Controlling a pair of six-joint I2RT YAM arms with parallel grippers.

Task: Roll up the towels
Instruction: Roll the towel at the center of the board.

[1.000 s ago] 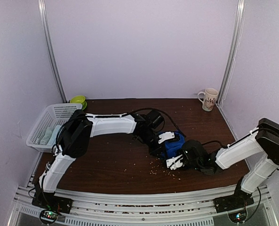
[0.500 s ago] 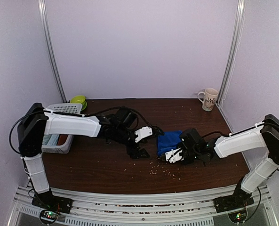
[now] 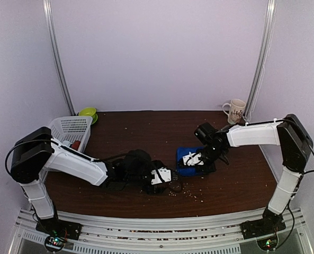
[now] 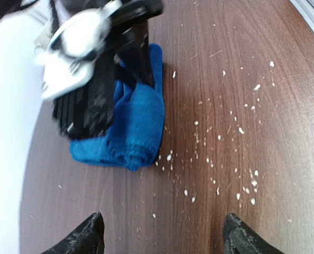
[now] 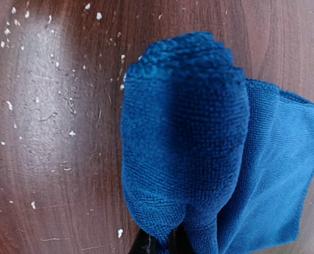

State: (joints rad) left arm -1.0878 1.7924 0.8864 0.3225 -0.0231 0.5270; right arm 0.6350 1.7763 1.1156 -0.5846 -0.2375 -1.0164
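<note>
The royal blue towel (image 3: 184,167) lies partly rolled on the brown table, right of the middle. My right gripper (image 3: 194,160) sits on top of it. In the right wrist view the towel (image 5: 184,132) is a thick roll with a loose flap on its right, and my right gripper (image 5: 164,244) is shut on its near end. My left gripper (image 3: 170,179) is low over the table, just left of the towel and apart from it. In the left wrist view the left gripper (image 4: 159,238) is open and empty, with the towel (image 4: 135,127) ahead under the right gripper (image 4: 88,74).
A white basket (image 3: 71,128) stands at the far left, with a green bowl (image 3: 88,112) behind it. A white patterned mug (image 3: 235,111) is at the back right corner. Pale crumbs (image 3: 191,194) are scattered on the wood in front of the towel.
My left gripper opened, let go of the blue towel and drew back to the left and up. My right gripper stayed shut on the towel's end.
</note>
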